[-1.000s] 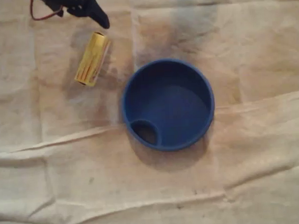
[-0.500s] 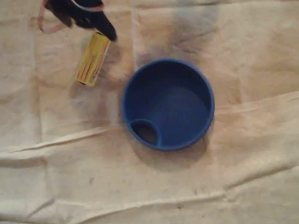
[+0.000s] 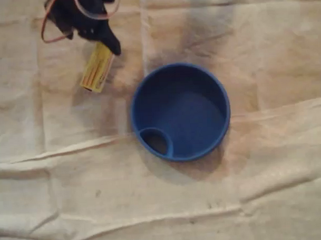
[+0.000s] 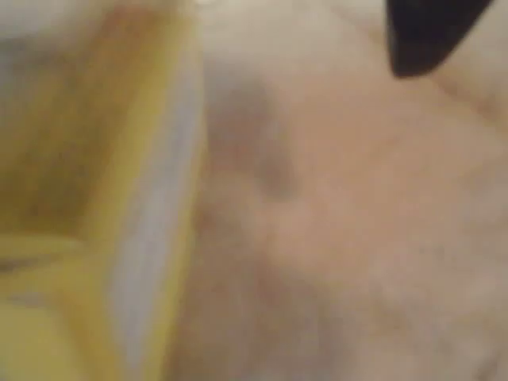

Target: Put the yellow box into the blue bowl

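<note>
yellow box: flat on the cloth-covered counter, lying aslant, up and left of the blue bowl and apart from it in the overhead view.
fingers: low over the box's upper end; seemingly spread, one dark fingertip clear of the box's side in the wrist view, nothing pinched.
end grasp: caught near one end only, likely to pivot or slip on lifting.
off-centre closing: could skid the box aside.
cloth folds: may snag a low fingertip.
early release: box onto the rim.

Yellow box lying on side, angled, near upper-left of upright blue bowl, not touching.
</note>
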`<action>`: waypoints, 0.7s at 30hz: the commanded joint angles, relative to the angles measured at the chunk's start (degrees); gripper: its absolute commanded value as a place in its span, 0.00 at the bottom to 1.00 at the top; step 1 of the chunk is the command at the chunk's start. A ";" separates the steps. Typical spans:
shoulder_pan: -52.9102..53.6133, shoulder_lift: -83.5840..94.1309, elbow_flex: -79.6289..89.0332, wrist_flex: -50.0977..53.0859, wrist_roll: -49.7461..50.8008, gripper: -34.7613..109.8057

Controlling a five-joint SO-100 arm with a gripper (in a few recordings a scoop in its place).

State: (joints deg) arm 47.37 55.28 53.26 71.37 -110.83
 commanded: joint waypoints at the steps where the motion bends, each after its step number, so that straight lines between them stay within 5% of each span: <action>1: -0.26 1.76 -2.64 -0.88 0.53 0.51; 21: -2.29 -2.55 -2.02 -0.88 0.79 0.51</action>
State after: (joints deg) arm 45.09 50.98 53.26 71.37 -110.48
